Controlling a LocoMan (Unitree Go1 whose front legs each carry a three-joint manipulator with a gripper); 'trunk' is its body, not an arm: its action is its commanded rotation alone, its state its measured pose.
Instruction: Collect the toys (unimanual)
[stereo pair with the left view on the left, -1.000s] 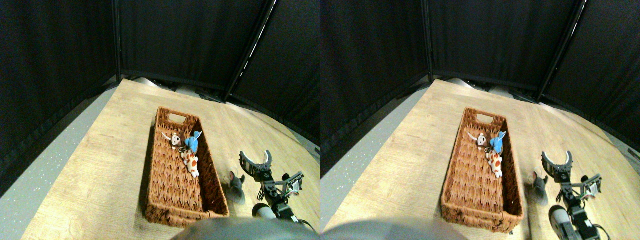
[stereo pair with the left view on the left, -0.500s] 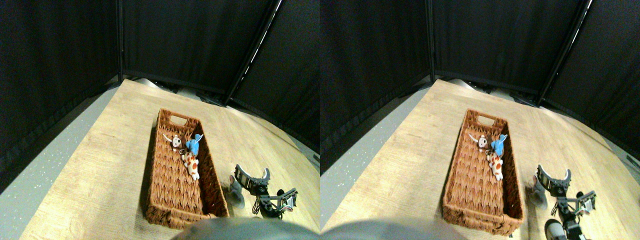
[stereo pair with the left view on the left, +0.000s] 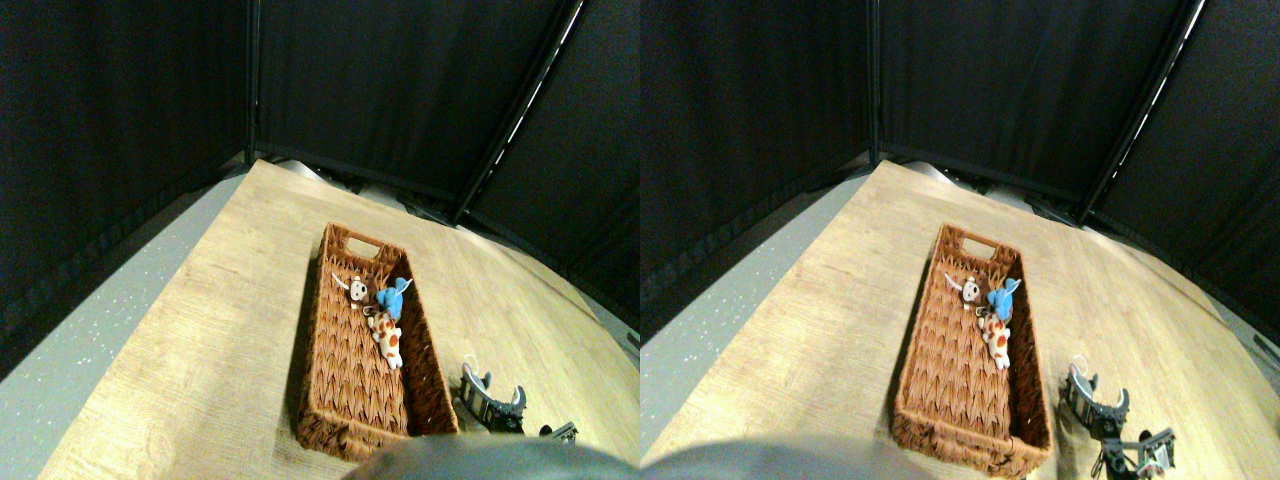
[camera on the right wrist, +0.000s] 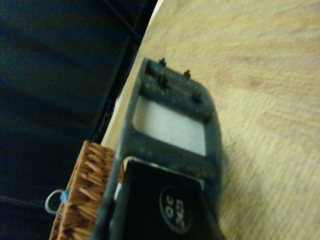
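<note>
bench carries wicker basket | 3 toys in its far half: white-and-orange, blue, white-faced | right gripper low beside basket, jaws spread, empty | we judge toys light, soft: pinch the body | wrist view alone shows the jaw close above the bench

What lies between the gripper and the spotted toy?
Only the basket's side wall and a narrow strip of table, seen in the stereo pair view.
</note>
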